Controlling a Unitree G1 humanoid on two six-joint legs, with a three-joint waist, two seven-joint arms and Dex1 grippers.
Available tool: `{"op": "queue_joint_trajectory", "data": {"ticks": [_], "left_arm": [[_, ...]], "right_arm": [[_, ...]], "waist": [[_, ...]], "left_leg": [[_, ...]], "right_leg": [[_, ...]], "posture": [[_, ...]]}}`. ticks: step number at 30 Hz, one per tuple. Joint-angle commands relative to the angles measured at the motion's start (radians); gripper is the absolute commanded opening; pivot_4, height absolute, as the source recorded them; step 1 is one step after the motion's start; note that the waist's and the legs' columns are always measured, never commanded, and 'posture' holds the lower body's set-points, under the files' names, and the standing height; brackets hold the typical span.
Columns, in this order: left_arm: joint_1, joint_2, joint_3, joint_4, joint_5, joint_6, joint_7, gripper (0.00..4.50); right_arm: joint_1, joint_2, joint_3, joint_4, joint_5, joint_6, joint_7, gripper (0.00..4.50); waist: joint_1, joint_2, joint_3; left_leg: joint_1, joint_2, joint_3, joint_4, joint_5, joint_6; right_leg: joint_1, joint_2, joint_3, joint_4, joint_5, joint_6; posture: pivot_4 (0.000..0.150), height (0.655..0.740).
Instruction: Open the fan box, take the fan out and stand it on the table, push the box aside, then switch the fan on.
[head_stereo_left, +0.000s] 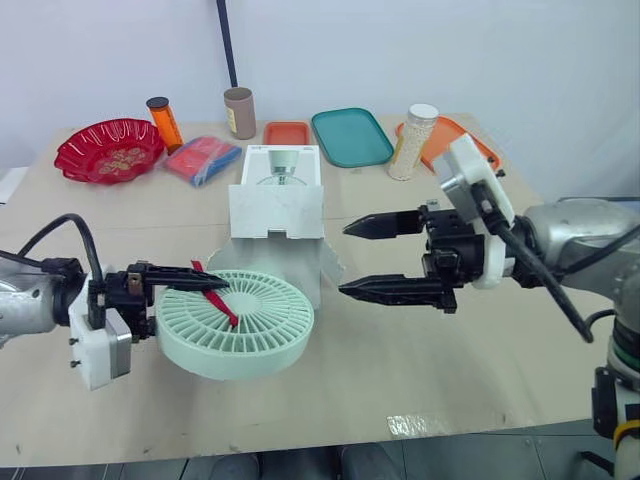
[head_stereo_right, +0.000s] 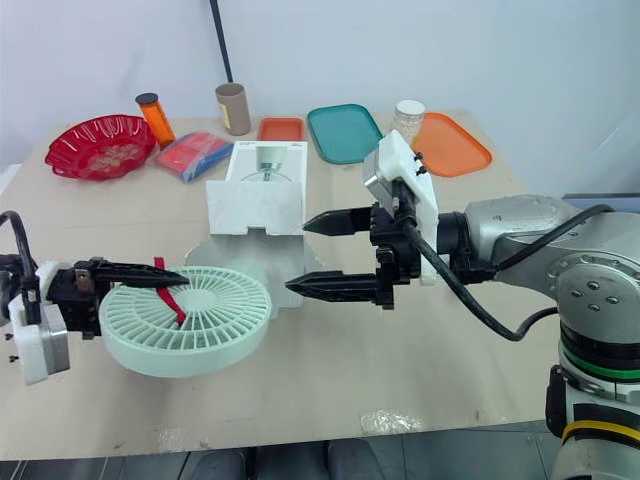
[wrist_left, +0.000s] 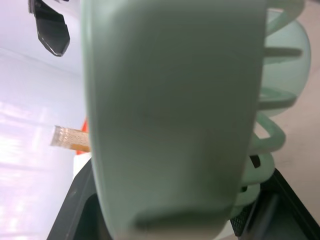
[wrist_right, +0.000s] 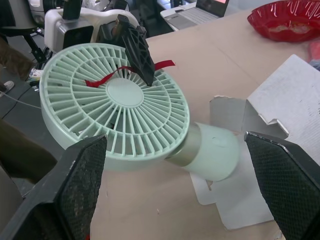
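One fan (head_stereo_left: 240, 322), tilted just before the fan box (head_stereo_left: 277, 205), clamped by the left end effector (head_stereo_left: 208, 286); right end effector (head_stereo_left: 343, 260) gapes wide beside the box, probably to take its base.

No readable text, brand, number or sign. The fan box (head_stereo_left: 277, 208) has a print on its top panel, but the lettering is too small to read. Any labels on the orange bottle (head_stereo_left: 164, 123), cardboard tube (head_stereo_left: 239, 112) and jar (head_stereo_left: 413, 142) are illegible. No marks can be made out on the fan (wrist_right: 122, 107) grille.
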Motion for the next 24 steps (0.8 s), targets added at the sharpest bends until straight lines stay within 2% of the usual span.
{"op": "queue_joint_trajectory", "data": {"ticks": [1, 5, 7, 10, 16, 24], "left_arm": [[0.131, 0.070, 0.155, -0.065, -0.135, 0.004, -0.082, 1.95], [0.316, 0.049, 0.369, -0.090, -0.229, 0.115, -0.209, 1.95], [0.411, -0.004, 0.525, -0.129, -0.266, 0.221, -0.282, 1.95], [0.489, -0.097, 0.682, -0.165, -0.257, 0.325, -0.383, 1.95], [0.434, -0.218, 0.772, -0.159, -0.192, 0.499, -0.411, 1.95], [0.392, -0.305, 0.877, -0.128, -0.111, 0.673, -0.428, 1.95]], "right_arm": [[-0.008, -0.016, -0.038, -0.025, 0.004, -0.039, 0.006, 4.50], [-0.007, -0.024, -0.034, -0.021, -0.015, -0.063, 0.018, 4.50], [-0.009, -0.026, -0.033, -0.019, -0.021, -0.074, 0.022, 4.50], [-0.006, -0.041, -0.027, -0.031, -0.057, -0.101, 0.046, 4.50], [0.015, -0.093, -0.002, -0.066, -0.125, -0.148, 0.140, 4.50], [-0.016, -0.090, 0.029, -0.080, -0.147, -0.162, 0.190, 4.50]], "waist": [[0.001, 0.001, 0.000], [0.001, 0.001, 0.000], [0.001, 0.001, 0.001], [0.001, 0.001, 0.001], [0.003, 0.001, 0.001], [0.001, 0.001, 0.001]], "left_leg": [[0.000, 0.000, 0.000, 0.000, 0.000, 0.000], [0.000, 0.000, 0.001, 0.000, 0.000, 0.000], [0.001, 0.000, 0.001, 0.000, 0.000, 0.000], [0.001, 0.001, 0.002, 0.000, -0.001, 0.001], [0.001, 0.001, 0.002, 0.001, -0.002, 0.003], [0.001, 0.002, 0.002, 0.001, -0.003, 0.005]], "right_leg": [[0.000, 0.000, 0.000, 0.000, 0.000, 0.000], [0.000, 0.000, 0.000, 0.000, 0.000, 0.000], [0.000, 0.000, 0.000, 0.000, -0.001, 0.000], [0.000, 0.001, 0.001, 0.000, -0.001, -0.001], [0.001, 0.001, 0.001, -0.001, -0.001, -0.001], [0.000, 0.003, 0.002, -0.001, -0.001, -0.001]], "posture": [[0.150, 0.7400], [0.150, 0.7400], [0.150, 0.7400], [0.150, 0.7400], [0.150, 0.7400], [0.150, 0.7400]]}}
